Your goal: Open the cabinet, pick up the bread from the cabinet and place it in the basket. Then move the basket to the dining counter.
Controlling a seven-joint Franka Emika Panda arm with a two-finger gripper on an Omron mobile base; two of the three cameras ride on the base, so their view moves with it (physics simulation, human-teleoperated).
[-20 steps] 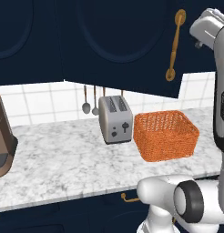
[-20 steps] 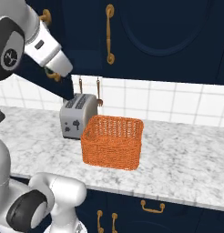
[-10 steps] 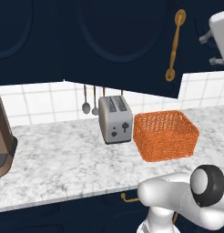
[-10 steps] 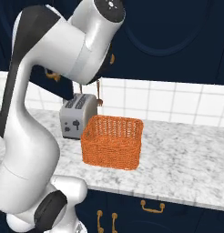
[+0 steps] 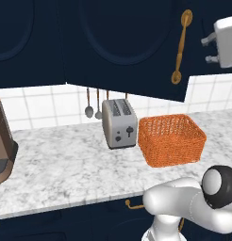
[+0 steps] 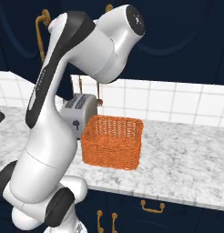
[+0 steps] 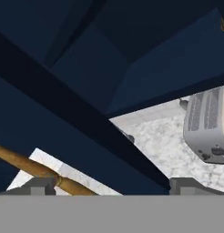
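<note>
The cabinet (image 5: 122, 42) door hangs swung partly out above the toaster (image 5: 119, 123), its brass handle (image 5: 180, 47) above the basket (image 5: 171, 139). So the opening step looks begun, perhaps finished; how far the door has swung is hard to judge.

In the hand view the gripper (image 7: 111, 185) sits at the door's edge, with the handle crossing just beside one of the fingers (image 7: 38, 185) and the dark cabinet interior ahead. The fingers are spread wide and pinch nothing.

The bread cannot be made out: the cabinet interior in the hand view is dark, so the roll is presumably inside, out of sight.

The orange basket stands empty on the marble surface (image 5: 66, 169), just beside the toaster on the side away from the hanging utensils (image 5: 93, 108).

Everything after the door is left, by this judgement: reach in for the bread, drop it in the basket, then carry the basket to the dining counter.
</note>
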